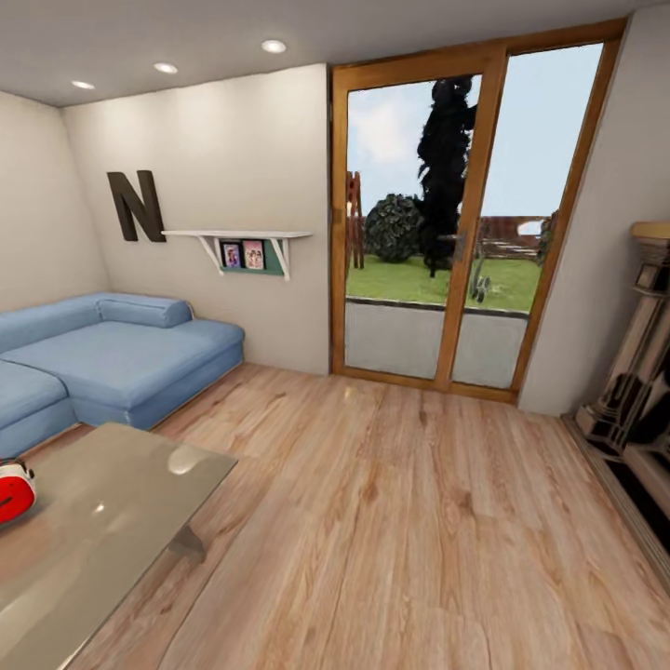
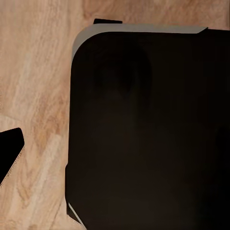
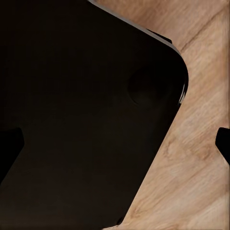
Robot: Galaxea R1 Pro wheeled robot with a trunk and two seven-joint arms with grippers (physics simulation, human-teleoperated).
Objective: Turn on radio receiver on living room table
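Red radio receiver (image 1: 14, 494) with white trim on glossy grey tabletop (image 1: 112, 521). Blue sofa (image 1: 112, 358). Light wood-grain plank floor (image 1: 391, 521). Off-white walls, dark letter N (image 1: 136, 206), white shelf (image 1: 237, 235). Orange-brown wooden door frame (image 1: 473, 219). Black rounded robot body (image 2: 148, 134) over the planks.

Glossy grey table (image 1: 121, 502), light wood plank floor (image 1: 391, 521).

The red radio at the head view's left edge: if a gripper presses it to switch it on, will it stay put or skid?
The radio receiver looks small and probably light, so a sideways press may shove it. The table top is glossy and reflective, likely giving little grip. The radio's rounded body may tip or rock; only part of it shows, so that is uncertain.
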